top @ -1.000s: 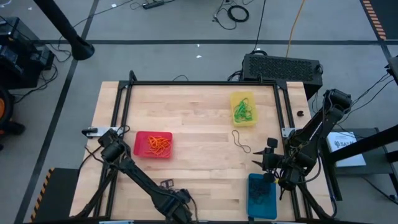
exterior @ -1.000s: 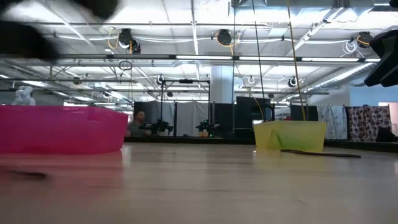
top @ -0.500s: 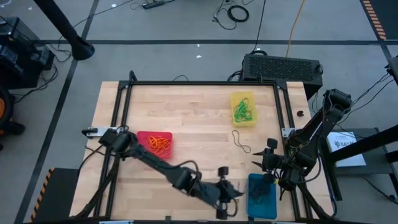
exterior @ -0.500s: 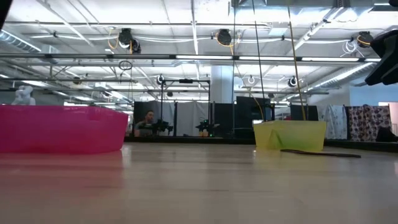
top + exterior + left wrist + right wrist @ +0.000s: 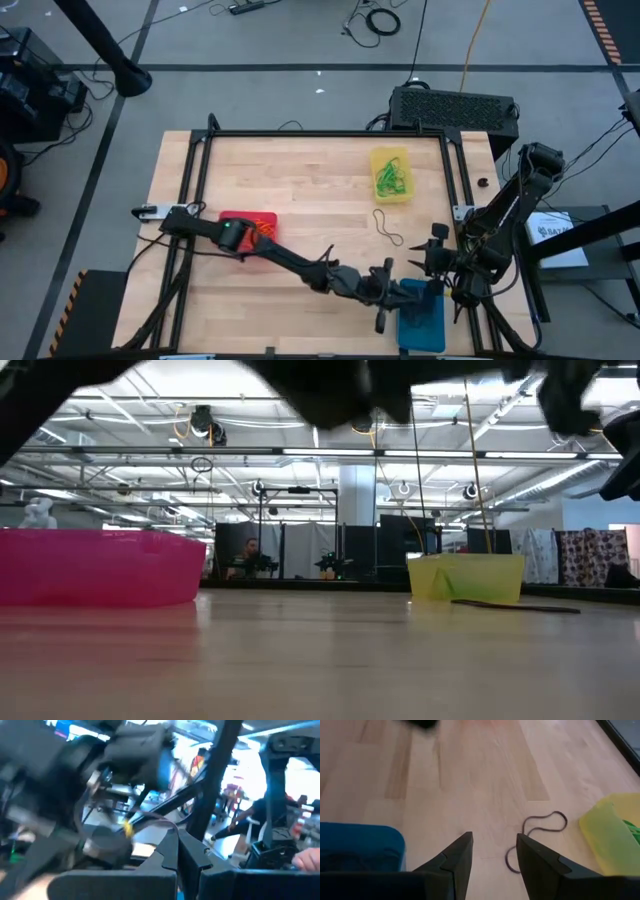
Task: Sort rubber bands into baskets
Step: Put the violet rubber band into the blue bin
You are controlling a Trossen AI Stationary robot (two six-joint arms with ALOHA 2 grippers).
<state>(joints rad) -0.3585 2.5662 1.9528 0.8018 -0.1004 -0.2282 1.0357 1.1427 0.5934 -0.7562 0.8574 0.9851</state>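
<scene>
1. My left gripper [image 5: 385,295] is pressed closed on a thin dark rubber band, just beside the blue basket [image 5: 425,318] at the desk's [image 5: 320,180] near right edge.
2. My right gripper [image 5: 432,262] hangs parted, holding nothing, above that basket's far end.
3. A dark rubber band [image 5: 388,228] lies loose on the desk between the yellow basket [image 5: 391,175] and the blue basket.
4. The red basket [image 5: 262,230] holds orange bands [image 5: 262,231]; the yellow holds green bands [image 5: 391,179].

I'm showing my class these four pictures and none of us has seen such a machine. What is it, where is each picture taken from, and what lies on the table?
Two robot arms work at a wooden table. One camera looks down, one sits at table level, one rides on each wrist. On the table are a red basket, a yellow basket and a blue basket, plus one loose dark rubber band. The left gripper, jaws shut, reaches toward the blue basket. The right gripper waits open beside it, holding nothing.
</scene>
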